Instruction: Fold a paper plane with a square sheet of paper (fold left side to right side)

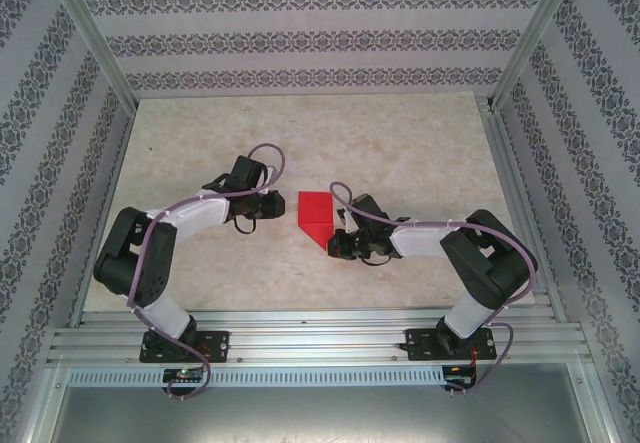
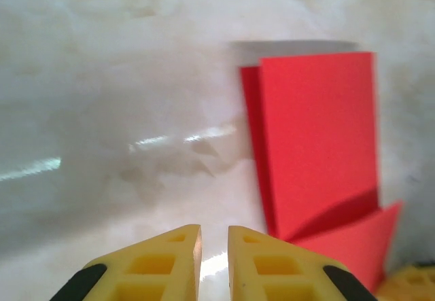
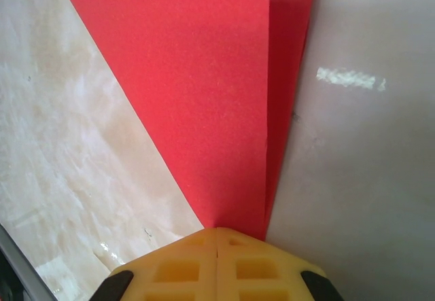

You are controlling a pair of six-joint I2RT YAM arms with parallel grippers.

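The red paper (image 1: 316,219) lies partly folded on the table (image 1: 420,153), in the middle between the two arms. It is a narrow piece with a squared far end and a slanted flap that runs to a point at the near end, so its long axis goes roughly from near to far. The right gripper (image 1: 338,235) sits at that near point. In its wrist view the right gripper (image 3: 217,263) is clenched tight and the tip of the paper (image 3: 204,97) meets the fingertips; whether it is pinched or only pressed down I cannot tell. The left gripper (image 1: 277,209) is just beside the paper's left edge. In its wrist view the left gripper (image 2: 214,260) has its jaws a slit apart with nothing between them, and the paper (image 2: 319,145) lies ahead and off to the right. That offset is what the next move turns on — the left arm is the nearer one to the left edge, and it would probably have to shift rightward to catch that edge and carry it across while the right end is held.
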